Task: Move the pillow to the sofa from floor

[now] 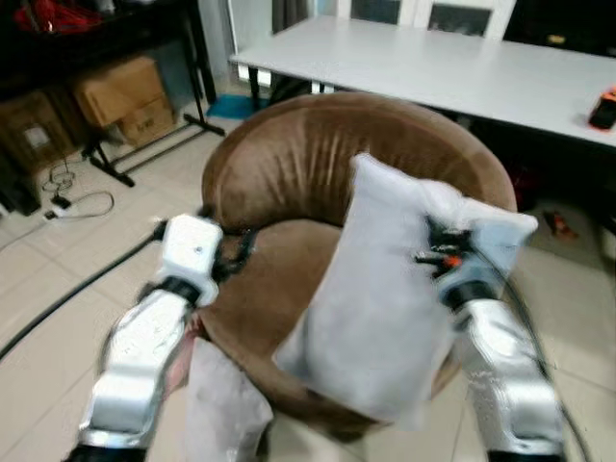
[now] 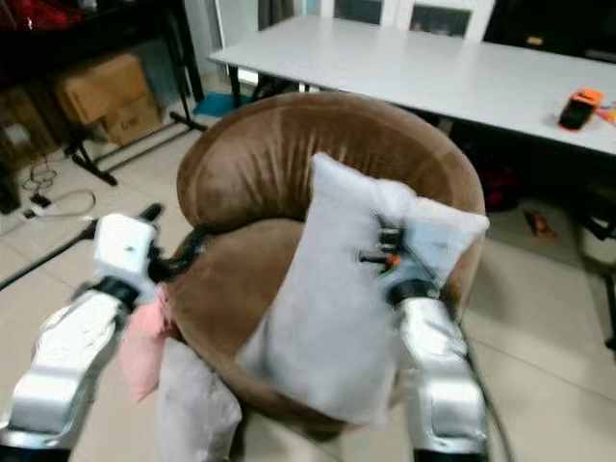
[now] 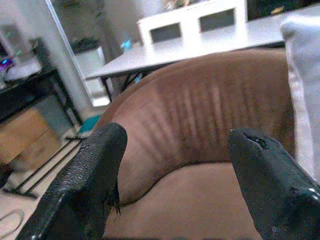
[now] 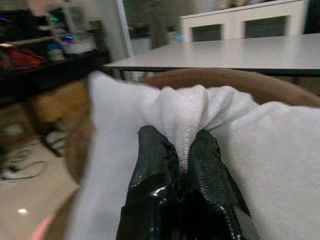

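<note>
Two black fingers of the right pincer (image 4: pixel 182 150) were pressed together on a bunched fold of the white pillow (image 1: pixel 385 289), pinching the fabric near its upper edge. The pillow hung upright from that grip, clear of the floor, in front of the round brown sofa chair (image 1: pixel 289 164); its lower corner overlapped the chair's front rim at about 6 o'clock of the seat, and its top rose across the backrest toward 1 o'clock. Whether the pillow rested on the seat cushion could not be told.

The left pincer (image 3: pixel 175 175) was spread wide with nothing between its fingers, pointed at the inner face of the backrest. The left wrist sat at the chair's 9 o'clock rim.

A second pale cushion (image 1: pixel 226 404) lay low at 7 o'clock of the chair, beside the left arm, with a pink cloth (image 2: pixel 144 351) just beside it.

Beyond the chair, at 12 o'clock, stood a long white bench (image 1: pixel 462 67) bearing an orange object (image 1: pixel 603 106) near its far right end. Cardboard boxes (image 1: pixel 120 96) sat under a dark rack at 10 o'clock, and a black cable (image 1: pixel 67 294) ran across the tiled floor (image 1: pixel 48 269) at 9 o'clock.
</note>
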{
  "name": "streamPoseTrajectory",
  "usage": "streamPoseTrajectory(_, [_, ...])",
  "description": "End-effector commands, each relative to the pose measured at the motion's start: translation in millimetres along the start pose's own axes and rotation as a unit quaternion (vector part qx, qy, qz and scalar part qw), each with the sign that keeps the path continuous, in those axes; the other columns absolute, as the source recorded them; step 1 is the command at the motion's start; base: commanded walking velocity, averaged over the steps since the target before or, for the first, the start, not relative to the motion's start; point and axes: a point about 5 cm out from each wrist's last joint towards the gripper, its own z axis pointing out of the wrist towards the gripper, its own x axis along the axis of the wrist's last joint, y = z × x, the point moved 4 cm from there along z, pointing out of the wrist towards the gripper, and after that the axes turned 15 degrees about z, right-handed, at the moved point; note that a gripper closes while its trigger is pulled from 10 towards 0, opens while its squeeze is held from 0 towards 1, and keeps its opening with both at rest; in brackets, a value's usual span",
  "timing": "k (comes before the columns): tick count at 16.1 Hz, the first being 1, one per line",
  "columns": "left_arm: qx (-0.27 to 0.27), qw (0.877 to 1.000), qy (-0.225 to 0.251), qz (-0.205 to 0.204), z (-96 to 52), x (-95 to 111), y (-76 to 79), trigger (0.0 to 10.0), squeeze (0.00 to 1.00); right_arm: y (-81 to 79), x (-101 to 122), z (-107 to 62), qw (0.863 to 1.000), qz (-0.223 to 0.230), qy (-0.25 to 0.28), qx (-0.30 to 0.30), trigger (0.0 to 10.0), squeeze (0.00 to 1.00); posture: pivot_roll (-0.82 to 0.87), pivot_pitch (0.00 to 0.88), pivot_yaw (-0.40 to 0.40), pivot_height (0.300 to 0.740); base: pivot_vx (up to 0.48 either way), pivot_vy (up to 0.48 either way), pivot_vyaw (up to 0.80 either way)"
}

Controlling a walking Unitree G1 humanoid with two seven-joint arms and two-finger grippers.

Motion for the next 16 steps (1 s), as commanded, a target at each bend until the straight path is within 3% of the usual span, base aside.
streamPoseTrajectory(1, [-0.001, 1.0, 0.011, 0.002, 2.4, 7.3, 1.4, 10.0, 0.0, 3.0, 16.5, 0.8, 0.999, -0.009, 0.032, 0.0, 10.0, 0.0, 0.02, 0.0, 0.023, 0.74, 0.285, 0.0, 0.0])
streamPoseTrajectory(16, [-0.017, 1.0, 0.012, 0.003, 1.6, 8.6, 5.5, 10.0, 0.0, 9.6, 14.8, 1.7, 0.999, -0.009, 0.034, -0.019, 10.0, 0.0, 0.01, 0.0, 0.036, 0.74, 0.282, 0.0, 0.0])
